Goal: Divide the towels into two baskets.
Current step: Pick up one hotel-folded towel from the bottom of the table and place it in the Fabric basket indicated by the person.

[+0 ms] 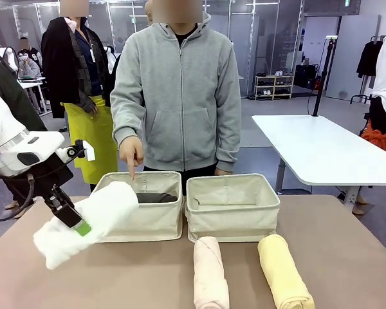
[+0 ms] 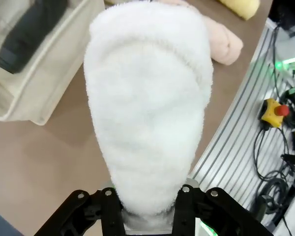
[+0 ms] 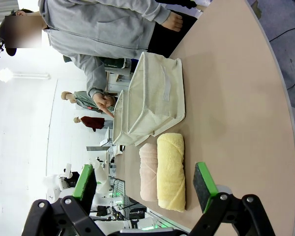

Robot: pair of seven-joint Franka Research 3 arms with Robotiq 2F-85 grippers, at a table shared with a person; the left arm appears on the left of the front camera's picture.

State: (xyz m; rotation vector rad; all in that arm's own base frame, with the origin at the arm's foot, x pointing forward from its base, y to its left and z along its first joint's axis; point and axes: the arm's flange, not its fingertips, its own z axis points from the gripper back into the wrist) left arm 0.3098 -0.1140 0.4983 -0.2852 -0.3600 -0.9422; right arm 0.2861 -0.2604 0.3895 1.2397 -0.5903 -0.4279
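At the far left the left claw [image 1: 82,226] is clamped on the white towel [image 1: 112,201], roughly mid-length, and holds it tilted in the air just in front of the left basket [image 1: 153,222]. The roll bulges on both sides of the pinch, so it looks soft, light and easily squashed, and its looped pile should resist slipping. A dark grey towel [image 1: 156,197] lies inside that basket, and a person's hand [image 1: 132,153] points down into it. The right basket [image 1: 231,222] stands just beside it. In front of that one, on the worktop [image 1: 347,257], lie the pink towel [image 1: 210,273] and the yellow towel [image 1: 283,270], side by side. Each is probably best taken across its middle, squeezing the whole roll so it cannot unwind. The right claw [image 3: 145,183] hangs with its fingers spread wide, holding nothing.
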